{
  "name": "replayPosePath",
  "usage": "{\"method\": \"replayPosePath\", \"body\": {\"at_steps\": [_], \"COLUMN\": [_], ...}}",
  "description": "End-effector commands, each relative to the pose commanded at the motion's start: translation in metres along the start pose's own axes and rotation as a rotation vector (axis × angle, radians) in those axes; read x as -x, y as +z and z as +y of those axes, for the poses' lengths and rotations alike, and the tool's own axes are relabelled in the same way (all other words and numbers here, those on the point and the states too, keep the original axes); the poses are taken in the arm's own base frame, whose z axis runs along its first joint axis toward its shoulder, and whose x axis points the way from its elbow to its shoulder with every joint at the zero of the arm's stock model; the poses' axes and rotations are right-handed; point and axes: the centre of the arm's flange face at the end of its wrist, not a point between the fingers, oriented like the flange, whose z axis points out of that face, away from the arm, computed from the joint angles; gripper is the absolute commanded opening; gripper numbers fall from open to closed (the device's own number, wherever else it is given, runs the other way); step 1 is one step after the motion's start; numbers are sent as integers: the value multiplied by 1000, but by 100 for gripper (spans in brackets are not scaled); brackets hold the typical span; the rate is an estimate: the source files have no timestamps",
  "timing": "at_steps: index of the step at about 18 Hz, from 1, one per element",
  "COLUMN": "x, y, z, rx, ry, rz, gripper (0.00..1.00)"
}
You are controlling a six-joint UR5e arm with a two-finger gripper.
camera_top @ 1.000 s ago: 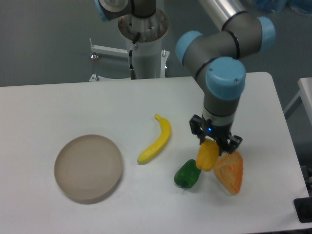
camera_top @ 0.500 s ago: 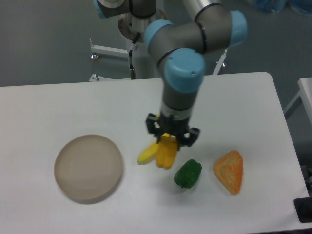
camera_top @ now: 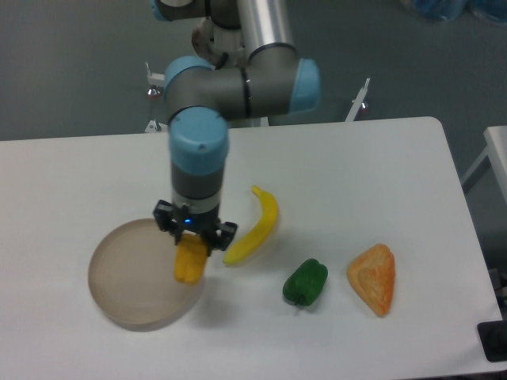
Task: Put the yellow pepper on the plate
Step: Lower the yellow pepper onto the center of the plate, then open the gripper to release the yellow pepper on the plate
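Since half a second ago, the arm has swung left across the table, carrying the yellow pepper (camera_top: pixel 190 262) from beside the banana to a position over the right portion of the plate (camera_top: pixel 127 277). I see the gripper (camera_top: pixel 194 236) closed on the pepper's top, its two fingers clamped on either side, with the pepper hanging below them. The pepper does not touch the plate surface but is held well above it. Apart from the pepper over it, I see nothing on the plate. The banana (camera_top: pixel 255 226) lies just to the right of the gripper, now fully uncovered, its lower end near the plate's right rim. The green pepper (camera_top: pixel 305 282) sits farther right, and the orange wedge (camera_top: pixel 373 279) lies beyond it, both apart from each other on the white table (camera_top: pixel 356 174) and unmoved from the earlier frames.
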Motion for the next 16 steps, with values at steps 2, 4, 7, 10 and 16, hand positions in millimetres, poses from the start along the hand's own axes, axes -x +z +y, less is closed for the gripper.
{"method": "replayPosePath", "body": {"at_steps": [2, 4, 7, 10, 16], "x": [-20, -31, -45, -48, -53], "y": [12, 21, 34, 42, 54], "z": [1, 3, 2, 2, 5], "rx": [14, -4, -62, -43, -18], "ry": [20, -10, -39, -34, -28], "rz": [4, -4, -35, -58, -57], "gripper": [52, 52, 52, 52, 52]}}
